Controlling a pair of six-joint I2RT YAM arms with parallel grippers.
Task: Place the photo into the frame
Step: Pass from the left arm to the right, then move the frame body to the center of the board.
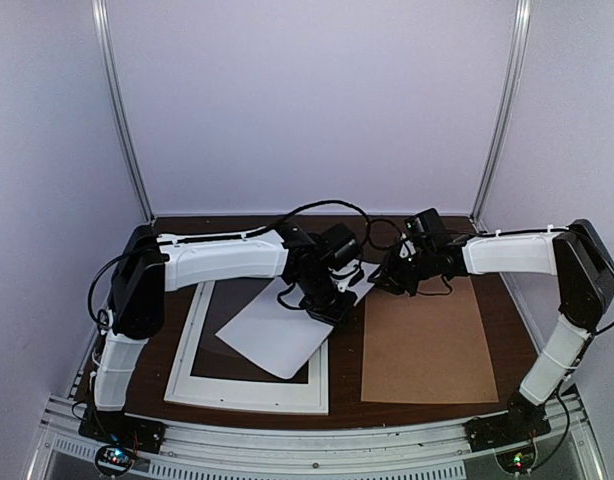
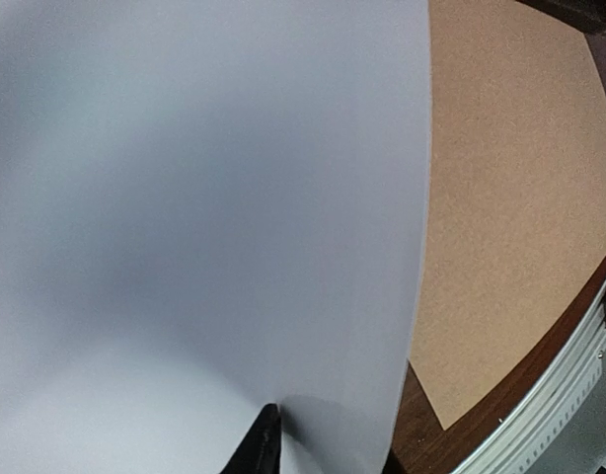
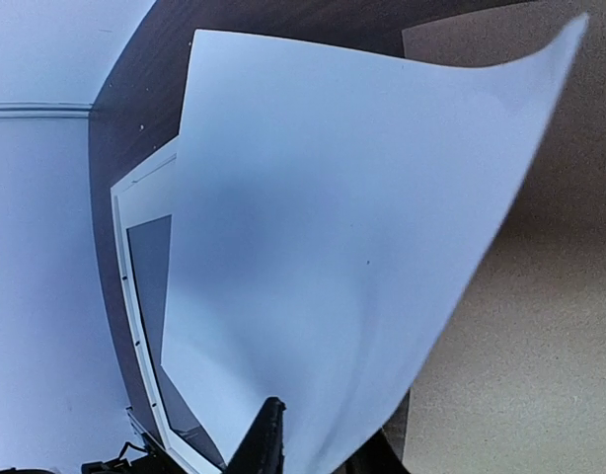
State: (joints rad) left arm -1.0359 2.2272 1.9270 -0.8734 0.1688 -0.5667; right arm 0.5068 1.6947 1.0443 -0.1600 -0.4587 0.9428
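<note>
The photo [image 1: 272, 335] shows only its white back and is lifted at a tilt over the right part of the white frame [image 1: 247, 398], which lies flat at the left. My left gripper [image 1: 332, 305] is opening at the photo's far right edge. In the left wrist view the sheet [image 2: 185, 197] fills most of the picture, with one black finger [image 2: 262, 439] on it. My right gripper [image 1: 379, 282] is closing on the same sheet at its far corner. In the right wrist view the photo [image 3: 323, 217] curves up from the fingers [image 3: 268, 434]. The printed side is hidden.
A plain brown backing board [image 1: 427, 340] lies flat on the right half of the dark wooden table; it also shows in the left wrist view [image 2: 510, 197] and the right wrist view [image 3: 520, 375]. The frame's rail [image 3: 125, 286] surrounds a dark middle. A metal rail [image 1: 317, 445] runs along the near edge.
</note>
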